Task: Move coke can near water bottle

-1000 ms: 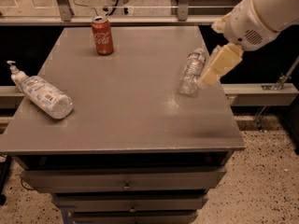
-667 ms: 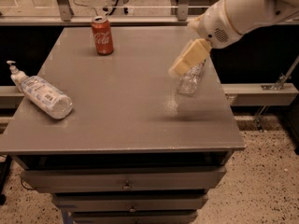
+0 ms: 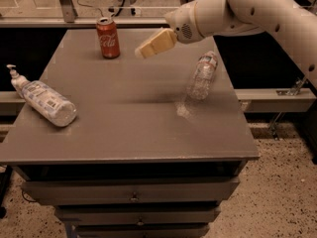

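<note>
The red coke can (image 3: 108, 37) stands upright near the back left of the grey table (image 3: 124, 128). The small clear water bottle (image 3: 202, 75) lies on its side at the right of the table, cap toward the back. My gripper (image 3: 141, 51), with tan fingers, hangs above the table's back middle, to the right of the can and left of the bottle. It holds nothing and touches neither.
A larger clear bottle with a white pump top (image 3: 43, 99) lies on its side near the table's left edge. The table has drawers below its front edge (image 3: 133, 197). A rail (image 3: 272, 99) runs to the right of the table.
My arm has swung left across the table, from over the water bottle to a spot close to the can. The can and both bottles have not moved.
</note>
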Controlling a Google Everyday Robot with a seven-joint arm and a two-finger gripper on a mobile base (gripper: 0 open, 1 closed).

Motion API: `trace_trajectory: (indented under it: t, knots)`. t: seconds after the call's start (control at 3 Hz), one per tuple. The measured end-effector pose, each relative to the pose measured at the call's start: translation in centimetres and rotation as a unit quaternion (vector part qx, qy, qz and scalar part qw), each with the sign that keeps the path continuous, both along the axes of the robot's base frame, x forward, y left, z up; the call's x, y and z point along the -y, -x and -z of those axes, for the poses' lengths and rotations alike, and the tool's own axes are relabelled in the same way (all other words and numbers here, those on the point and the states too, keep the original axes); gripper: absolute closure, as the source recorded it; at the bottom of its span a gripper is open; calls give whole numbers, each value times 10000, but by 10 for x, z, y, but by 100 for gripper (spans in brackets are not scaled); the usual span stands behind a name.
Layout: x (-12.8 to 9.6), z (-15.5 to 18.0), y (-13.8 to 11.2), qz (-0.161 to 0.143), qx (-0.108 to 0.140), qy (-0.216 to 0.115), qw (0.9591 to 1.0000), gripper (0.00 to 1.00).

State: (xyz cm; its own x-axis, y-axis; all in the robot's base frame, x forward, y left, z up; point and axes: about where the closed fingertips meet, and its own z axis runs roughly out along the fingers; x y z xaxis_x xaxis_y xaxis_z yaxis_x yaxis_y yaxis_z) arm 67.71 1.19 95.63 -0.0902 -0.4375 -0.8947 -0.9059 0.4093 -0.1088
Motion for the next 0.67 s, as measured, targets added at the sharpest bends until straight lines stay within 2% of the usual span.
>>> trace_trajectory:
  t: [0.33, 0.67]
  knots:
    - [-3, -1, -1, -59, 15, -26, 10000, 0]
    - [-13, 5, -19, 31, 153, -300, 9994, 0]
